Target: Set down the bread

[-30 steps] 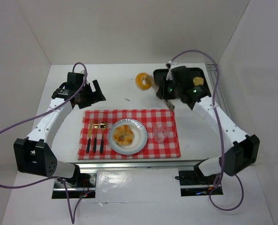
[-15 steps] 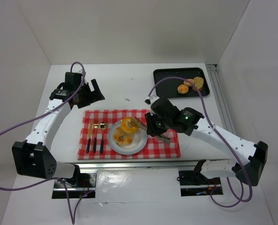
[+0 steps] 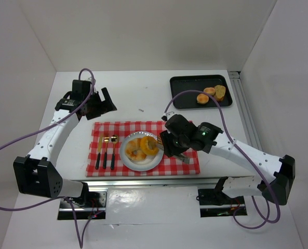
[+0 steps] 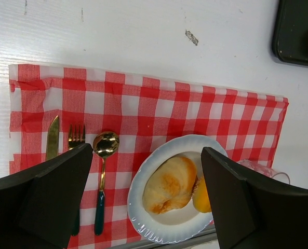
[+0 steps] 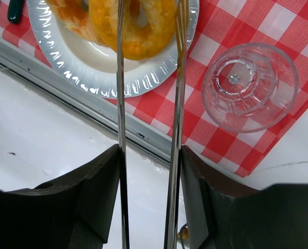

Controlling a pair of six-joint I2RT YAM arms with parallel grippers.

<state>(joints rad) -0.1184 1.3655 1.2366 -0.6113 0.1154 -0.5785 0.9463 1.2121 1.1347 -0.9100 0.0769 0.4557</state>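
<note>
Lower than half a second ago, the ring-shaped bread (image 3: 149,146) (image 3: 155,144) now sits at the right side of the white plate (image 3: 142,165), beside the bread roll (image 3: 134,149) there, with the right claw opening to release it. The left claw (image 3: 106,101) hangs with jaws apart beyond the far left corner of the checked cloth (image 3: 187,163), above the surface (image 3: 133,96).

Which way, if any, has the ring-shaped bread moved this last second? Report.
Yes. From beside the black tray, the ring-shaped bread came nearward onto the white plate, in the right hand.
</note>
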